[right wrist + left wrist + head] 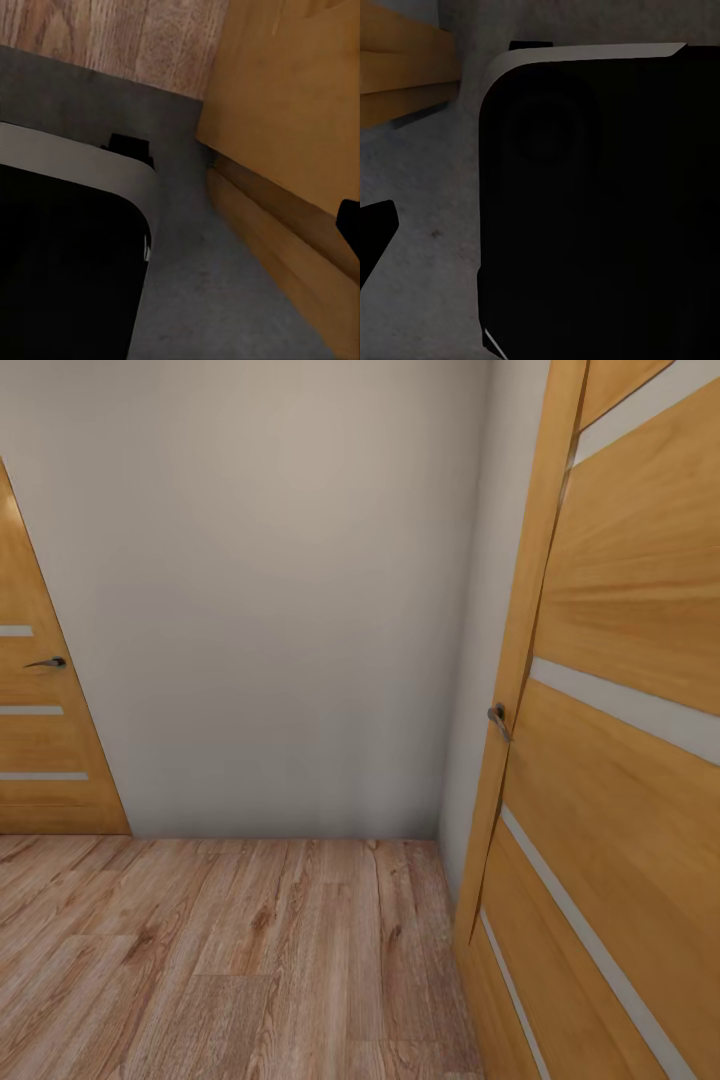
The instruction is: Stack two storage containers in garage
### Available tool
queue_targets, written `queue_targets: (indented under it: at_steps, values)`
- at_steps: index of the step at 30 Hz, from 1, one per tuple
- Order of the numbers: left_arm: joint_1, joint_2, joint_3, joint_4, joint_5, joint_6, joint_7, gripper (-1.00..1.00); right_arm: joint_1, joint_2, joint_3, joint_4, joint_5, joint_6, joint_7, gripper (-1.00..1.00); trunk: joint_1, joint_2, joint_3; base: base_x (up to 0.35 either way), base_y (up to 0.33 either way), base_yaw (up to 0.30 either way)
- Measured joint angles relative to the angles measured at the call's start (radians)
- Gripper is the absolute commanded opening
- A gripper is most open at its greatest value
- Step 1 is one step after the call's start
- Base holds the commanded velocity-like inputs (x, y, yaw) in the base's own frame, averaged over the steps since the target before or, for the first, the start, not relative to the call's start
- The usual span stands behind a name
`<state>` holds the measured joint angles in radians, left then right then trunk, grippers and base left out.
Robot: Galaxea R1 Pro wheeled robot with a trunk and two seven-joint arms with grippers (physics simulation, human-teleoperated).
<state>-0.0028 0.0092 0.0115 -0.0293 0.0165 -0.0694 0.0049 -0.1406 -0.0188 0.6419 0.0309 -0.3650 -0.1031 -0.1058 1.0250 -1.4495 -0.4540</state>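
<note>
Tool state cannot be told on either arm: the left wrist view gives a black fingertip (375,225) at the frame's edge and the right wrist view a black tip (349,225) likewise, with no opposing finger to judge a gap against. Beside each tip sits the robot's dark base (600,202), rounded at the corner and capped by a pale rim, over a grey floor. Wood plank flooring (112,37) and an orange wooden door panel (292,97) lie just beyond the base on the right side; an orange wooden edge (405,75) shows past it on the left.

Further out, the head camera faces a plain pale wall (270,600) above the light wood floor (230,960). An open door leaf (620,740) with pale stripes and a metal handle (497,720) stands close on the right, and a second door (40,710) with its own handle is against the wall on the left.

Neither storage container is visible, nor anything carried. The robot appears to be in transit through a hallway, either fetching a bin or heading for the garage. Next it probably needs to turn the base clear of the near door leaf and drive on through a doorway.
</note>
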Motion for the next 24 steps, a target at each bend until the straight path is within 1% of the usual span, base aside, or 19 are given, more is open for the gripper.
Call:
queue_targets:
  at_steps: [7, 10, 16, 24]
  values:
    - [0.000, 0.000, 0.000, 0.000, 0.000, 0.000, 0.001, 1.00, 0.000, 0.004, 0.000, 0.000, 0.000, 0.001, 0.000, 1.00, 0.000, 0.000, 0.000, 0.000, 0.000, 0.008]
    - [0.000, 0.000, 0.000, 0.000, 0.000, 0.000, 0.004, 1.00, 0.000, 0.004, 0.000, 0.000, -0.001, 0.001, 0.000, 1.00, 0.000, 0.000, 0.000, 0.000, 0.000, 0.147]
    - [0.000, -0.001, 0.000, 0.000, 0.000, 0.000, 0.009, 1.00, 0.000, 0.005, 0.000, -0.001, -0.001, 0.001, 0.000, 1.00, 0.000, 0.000, 0.000, 0.000, 0.000, 0.226]
    - [0.000, -0.001, 0.000, 0.000, 0.000, 0.000, 0.009, 1.00, 0.000, 0.006, 0.000, -0.001, 0.001, 0.001, 0.000, 1.00, 0.000, 0.000, 0.000, 0.013, 0.000, 0.041]
